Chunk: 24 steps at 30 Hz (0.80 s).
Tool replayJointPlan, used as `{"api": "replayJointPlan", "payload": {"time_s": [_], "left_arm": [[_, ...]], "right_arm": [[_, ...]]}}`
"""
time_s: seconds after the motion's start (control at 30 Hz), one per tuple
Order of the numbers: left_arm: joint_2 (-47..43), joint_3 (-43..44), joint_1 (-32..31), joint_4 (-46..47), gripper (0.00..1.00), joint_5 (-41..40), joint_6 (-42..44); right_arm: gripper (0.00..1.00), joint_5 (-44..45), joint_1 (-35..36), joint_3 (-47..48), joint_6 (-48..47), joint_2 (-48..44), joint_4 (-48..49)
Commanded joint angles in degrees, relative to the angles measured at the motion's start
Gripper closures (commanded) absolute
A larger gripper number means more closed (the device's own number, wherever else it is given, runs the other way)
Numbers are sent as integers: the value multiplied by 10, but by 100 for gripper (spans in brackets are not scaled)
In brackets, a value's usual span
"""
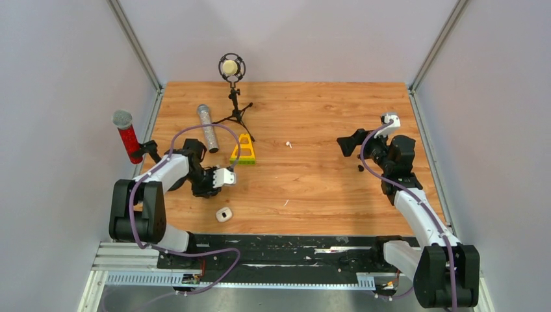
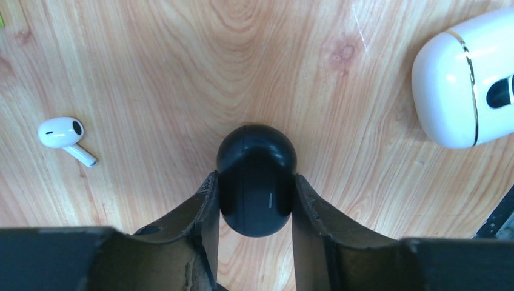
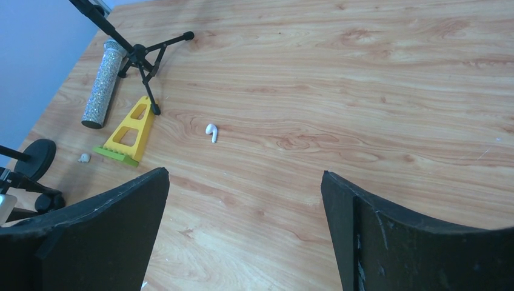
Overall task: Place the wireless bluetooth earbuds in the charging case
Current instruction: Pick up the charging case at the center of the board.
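Note:
The white charging case (image 1: 224, 214) lies shut on the wooden table near the front edge. It also shows at the right edge of the left wrist view (image 2: 460, 82). My left gripper (image 1: 221, 179) stands just behind it, pointing down. In the left wrist view this gripper (image 2: 254, 177) is shut on a small black oval object (image 2: 256, 157). One white earbud (image 2: 60, 133) lies to its left, near the yellow wedge (image 3: 83, 157). A second earbud (image 1: 288, 144) lies at mid-table (image 3: 211, 132). My right gripper (image 1: 349, 143) is open and empty (image 3: 245, 176), well to the right of that earbud.
A microphone on a black tripod (image 1: 232, 84) stands at the back. A silver glitter microphone (image 1: 208, 128) and a yellow-and-green wedge (image 1: 243, 151) lie behind the left gripper. A red microphone (image 1: 128, 136) stands at the left edge. A small dark object (image 1: 360, 168) lies below the right gripper.

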Motion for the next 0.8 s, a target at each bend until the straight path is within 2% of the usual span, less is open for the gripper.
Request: {"api": "replayJointPlan", "payload": {"time_s": [0.0,0.1,0.17,0.23,0.33,0.43,0.53,0.57,0.67,0.77], "left_arm": [[-10,9,-9,4,79,43,-21],[-35,35,-26,19,92,49,-74],[-70,53,-37,35,92,48,-111],[-83,89,-48,11,91,45,-134],[-85,188,-66,-92,90,14,-164],[-104,268,-84,-183,90,-7,-151],[-115,371,-105,-226,90,-19,-118],[-122,398,-123,-224,90,-28,-108],[-152,401,-170,-164,90,-37,-55],[-229,318,-218,-43,89,-21,29]], "right_arm": [[0,8,4,30,19,3,-17],[0,-3,4,49,35,9,-40],[0,-20,4,63,47,11,-54],[0,-43,4,83,56,13,-75],[0,-89,4,118,83,12,-107],[0,-129,5,138,151,15,-103],[0,-184,18,159,214,26,-83],[0,-192,29,169,224,28,-82],[0,-170,81,195,243,23,-71],[0,-142,160,224,251,29,-39]]}}
